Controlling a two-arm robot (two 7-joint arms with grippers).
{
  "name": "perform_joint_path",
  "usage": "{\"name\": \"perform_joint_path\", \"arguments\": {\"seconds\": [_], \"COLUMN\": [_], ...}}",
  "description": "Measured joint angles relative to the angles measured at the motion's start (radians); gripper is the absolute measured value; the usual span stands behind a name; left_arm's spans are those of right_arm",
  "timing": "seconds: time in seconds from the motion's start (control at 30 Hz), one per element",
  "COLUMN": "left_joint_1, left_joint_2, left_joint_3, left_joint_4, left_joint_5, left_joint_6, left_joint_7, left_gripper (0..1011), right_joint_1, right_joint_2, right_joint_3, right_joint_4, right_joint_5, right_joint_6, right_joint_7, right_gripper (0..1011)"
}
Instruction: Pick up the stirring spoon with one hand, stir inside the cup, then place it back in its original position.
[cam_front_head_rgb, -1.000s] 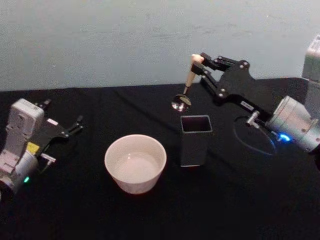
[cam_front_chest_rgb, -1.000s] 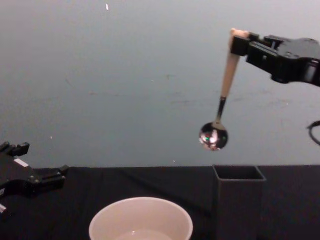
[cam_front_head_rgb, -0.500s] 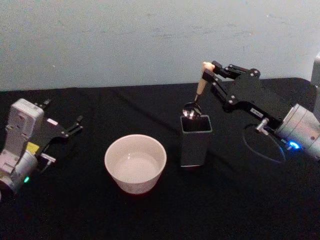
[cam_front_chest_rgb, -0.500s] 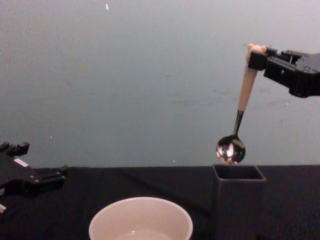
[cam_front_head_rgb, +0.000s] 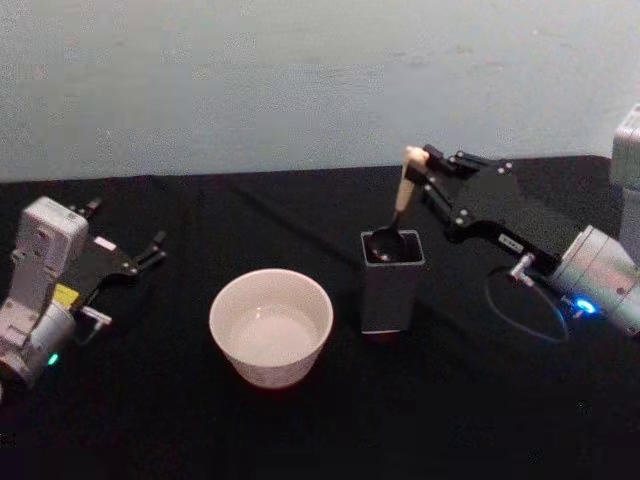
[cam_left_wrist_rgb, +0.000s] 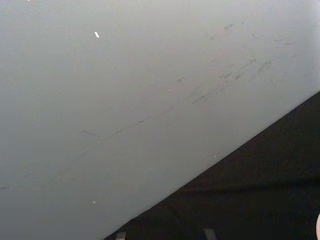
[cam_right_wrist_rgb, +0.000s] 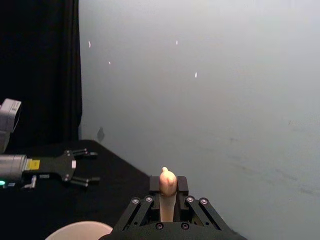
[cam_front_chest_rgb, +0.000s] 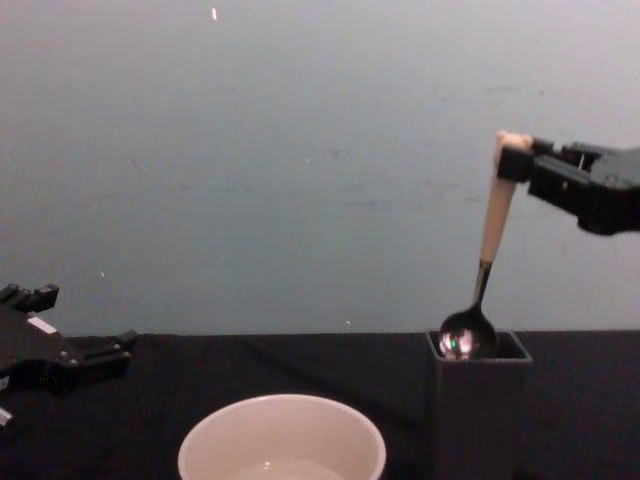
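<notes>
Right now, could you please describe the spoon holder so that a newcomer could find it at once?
On the black table, look just right of the wide cream cup. The holder is the dark grey, square-sided upright box, narrower than the cup, with the stirring spoon held by the right gripper dipping into its open top.

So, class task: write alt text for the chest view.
The right gripper holds a spoon by its handle top, its bowl just entering a dark grey holder. A white cup sits in front; the left gripper rests at left.

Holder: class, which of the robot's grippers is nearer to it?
Right. The right gripper sits just above the holder, lowering the spoon into it. The left gripper rests far off, beyond the cup.
</notes>
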Motion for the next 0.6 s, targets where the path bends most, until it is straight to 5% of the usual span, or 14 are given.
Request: {"name": "perform_joint_path", "arguments": {"seconds": [0.6], "left_joint_1": [0.0], "left_joint_2": [0.0], "left_joint_3": [0.0], "left_joint_4": [0.0], "left_joint_5": [0.0], "left_joint_6": [0.0], "left_joint_7": [0.0], "left_gripper": [1001], "right_joint_1": [0.001], "right_joint_2": [-0.015], "right_joint_3": [-0.054], "right_joint_4": [0.074], "right_joint_5": [-0.013], "right_joint_6": [0.094], "right_joint_7": [-0.022], "right_gripper": [203]}}
